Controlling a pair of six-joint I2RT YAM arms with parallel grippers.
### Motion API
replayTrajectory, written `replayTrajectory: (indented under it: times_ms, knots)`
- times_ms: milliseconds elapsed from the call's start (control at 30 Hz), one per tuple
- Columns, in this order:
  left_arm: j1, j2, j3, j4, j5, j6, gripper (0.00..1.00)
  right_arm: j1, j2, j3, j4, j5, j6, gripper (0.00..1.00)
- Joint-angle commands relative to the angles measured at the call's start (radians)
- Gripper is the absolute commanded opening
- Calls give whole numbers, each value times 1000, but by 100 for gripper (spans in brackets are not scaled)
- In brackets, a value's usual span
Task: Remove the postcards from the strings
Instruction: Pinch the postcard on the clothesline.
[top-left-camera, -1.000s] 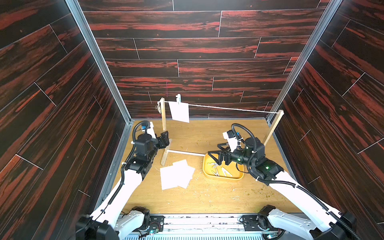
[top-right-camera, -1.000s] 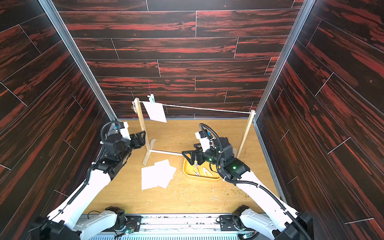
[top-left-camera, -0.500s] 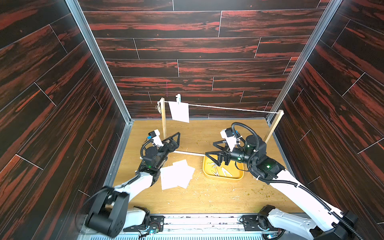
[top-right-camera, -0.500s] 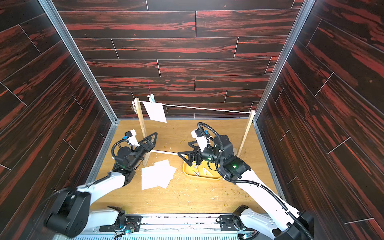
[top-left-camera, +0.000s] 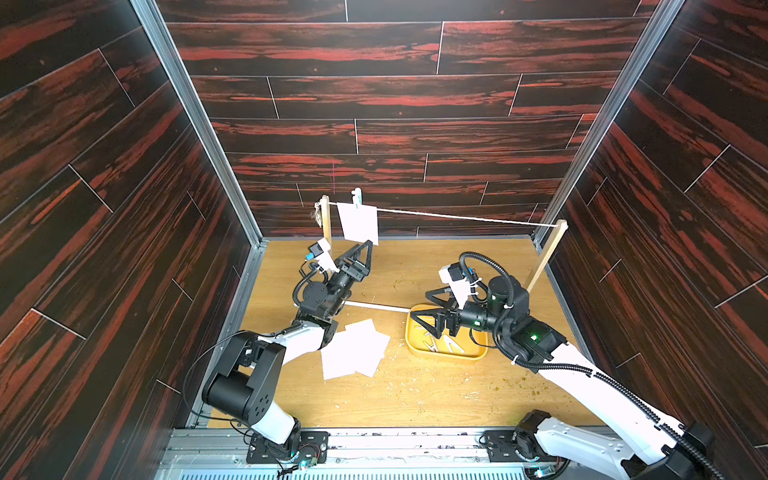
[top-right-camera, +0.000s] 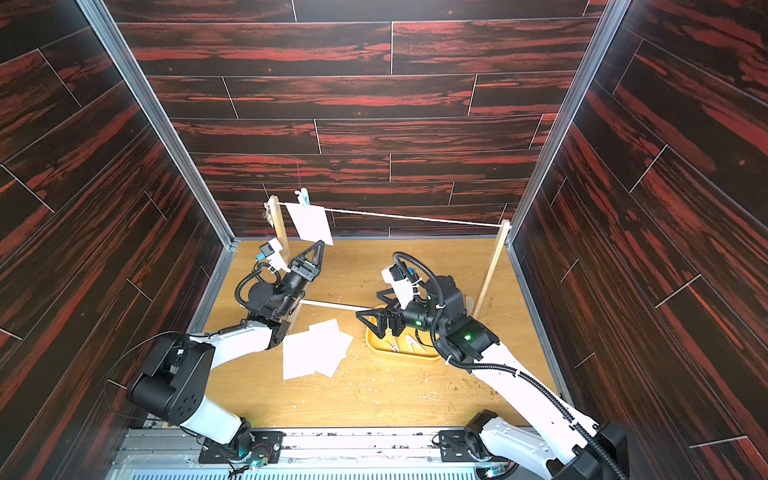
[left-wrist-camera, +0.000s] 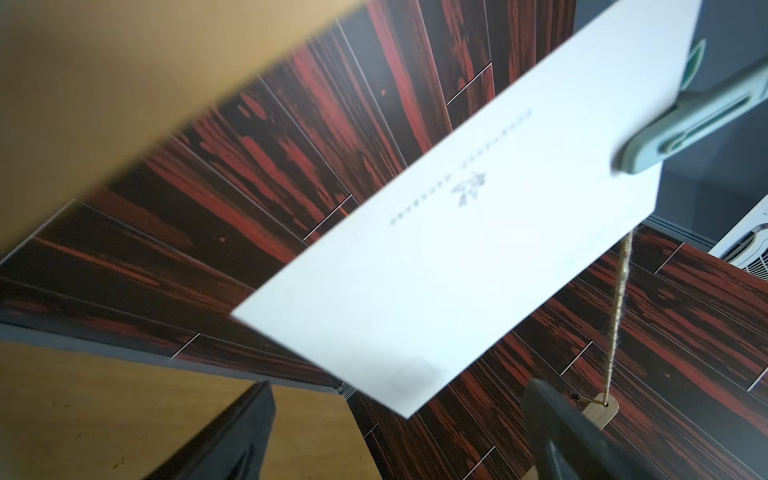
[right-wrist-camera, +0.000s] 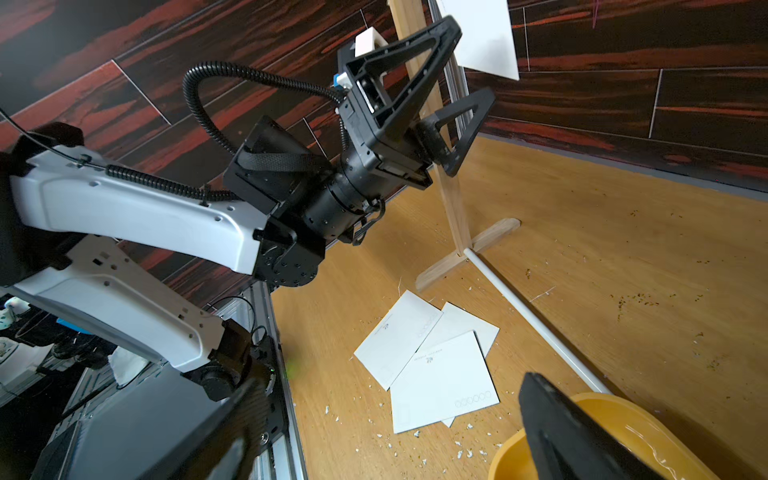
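1. Light wooden table (top-left-camera: 415, 399) across the lower middle of both top views; strewn with pale flakes and dark crumbs; boxed in on three sides by dark, red-streaked plank walls (top-left-camera: 374, 104); metal rail (top-left-camera: 374, 444) along the bottom edge.
2. String (top-left-camera: 457, 216) stretched across the centre between two wooden uprights, the left upright (top-left-camera: 326, 224) and the right upright (top-left-camera: 547, 257); white base rod (top-left-camera: 374, 306) lying on the table between their feet.
3. One hanging postcard (top-left-camera: 358, 222) pinned at the string's left end by a pale clothespin (top-left-camera: 356, 197), just right of the left upright; pile of postcards (top-left-camera: 355, 351) flat and overlapping on the table below centre, just left of the yellow tray (top-left-camera: 476, 356); three cards countable there in the right wrist view.
4. Left gripper (top-left-camera: 366, 254) raised to the hanging postcard's lower edge; jaws spread wide with nothing between them, plainest at the upper centre of the right wrist view; right gripper (top-left-camera: 422, 307) over the tray's left rim, jaws likewise wide apart and empty.
5. Hard to tell: whether a left fingertip touches the card's lower corner; faint grey print on the hanging postcard (left-wrist-camera: 457, 257) in the left wrist view, too blurred to read; clothespin (left-wrist-camera: 685, 124) there cut off at the right edge; small pale pieces in the tray partly hidden by the right gripper; left upright's foot mostly hidden behind the left arm in both top views.
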Motion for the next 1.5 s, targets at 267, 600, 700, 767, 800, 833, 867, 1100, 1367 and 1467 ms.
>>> replayTrajectory:
  times_ms: [267, 600, 700, 767, 800, 833, 867, 1100, 1367, 1467]
  knots:
    - [-7, -11, 51, 54, 26, -14, 80, 8, -22, -26, 35, 0, 5, 98]
    - [-8, -76, 11, 54, 20, -42, 48, 10, -5, -31, 45, 8, 9, 98]
    - [-8, -92, -3, 54, 8, -55, 35, 9, 0, -34, 48, 9, 9, 98]
    - [-8, -99, -11, 54, 5, -58, 30, 12, 1, -34, 48, 11, 9, 98]
    - [-9, -101, -14, 54, 6, -58, 25, 12, 0, -32, 48, 11, 8, 98]
    - [-9, -103, -16, 54, 9, -61, 20, 11, -1, -31, 46, 15, 7, 98]
    - [-9, -103, -18, 54, 11, -65, 18, 14, -2, -30, 44, 16, 6, 98]
    - [-8, -113, -47, 54, 31, -85, 0, 19, 8, 28, 13, 11, -17, 98]
    - [-8, -141, -99, 53, 17, -96, 0, 34, 121, 267, -78, 8, -79, 96]
    - [-9, -146, -105, 42, 19, -105, 0, 37, 189, 388, -100, 0, -97, 95]
